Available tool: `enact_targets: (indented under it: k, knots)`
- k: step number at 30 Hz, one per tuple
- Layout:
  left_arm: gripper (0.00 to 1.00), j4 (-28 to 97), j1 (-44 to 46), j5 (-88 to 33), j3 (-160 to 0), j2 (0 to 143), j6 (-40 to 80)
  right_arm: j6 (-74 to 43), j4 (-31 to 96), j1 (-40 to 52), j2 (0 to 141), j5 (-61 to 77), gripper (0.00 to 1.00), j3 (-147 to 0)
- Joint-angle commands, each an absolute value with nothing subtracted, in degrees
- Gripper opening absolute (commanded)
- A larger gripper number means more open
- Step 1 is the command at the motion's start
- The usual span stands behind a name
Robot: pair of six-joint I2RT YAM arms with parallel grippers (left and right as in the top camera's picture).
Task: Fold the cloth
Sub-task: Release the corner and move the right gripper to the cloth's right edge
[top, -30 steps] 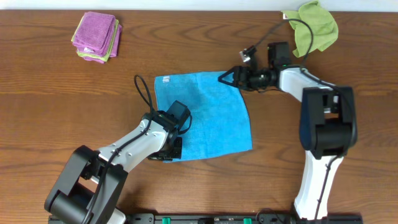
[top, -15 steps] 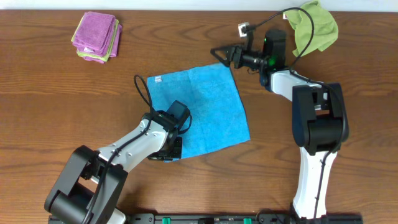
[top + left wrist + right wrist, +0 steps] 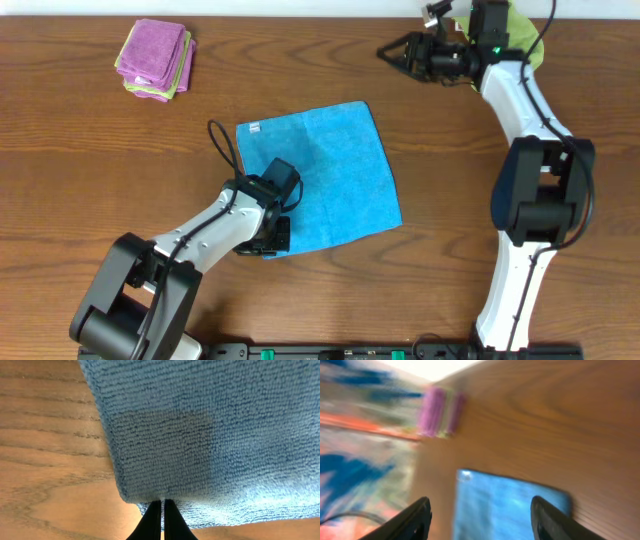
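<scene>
A blue cloth lies flat on the wooden table, with a small white tag at its far left corner. My left gripper is shut on the cloth's near left corner; in the left wrist view the closed fingers pinch the cloth's edge. My right gripper is open and empty, raised above the table's far edge, apart from the cloth. The right wrist view is blurred; its spread fingers frame the blue cloth far below.
A stack of folded purple and green cloths sits at the far left, also in the right wrist view. A crumpled green cloth lies at the far right behind the right arm.
My right gripper has let go of the cloth's far right corner and risen away toward the far right. The cloth shifted slightly and now lies flat. The left gripper stayed on its corner.
</scene>
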State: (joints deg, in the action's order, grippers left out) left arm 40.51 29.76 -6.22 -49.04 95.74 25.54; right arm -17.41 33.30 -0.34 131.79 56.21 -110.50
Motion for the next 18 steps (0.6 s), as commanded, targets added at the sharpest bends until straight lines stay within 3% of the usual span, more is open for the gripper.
enact_targets:
  k: [1,6,9,18]
  knots:
    - [0.06,39.8,28.8,-4.6,-48.2,96.3,25.8,-2.8,42.2,-1.3,131.9,42.2,0.65,-117.6]
    - [0.05,39.6,28.8,-4.6,-48.2,96.3,25.8,8.1,63.9,-2.4,131.8,38.8,0.52,-129.7]
    - [0.06,38.9,28.8,-4.6,-48.2,96.3,25.8,13.7,72.9,-2.6,130.7,38.8,0.5,-131.3]
    - [0.06,36.5,28.8,-6.0,-48.2,96.3,26.0,20.8,86.5,-3.6,121.7,37.5,0.48,-130.6]
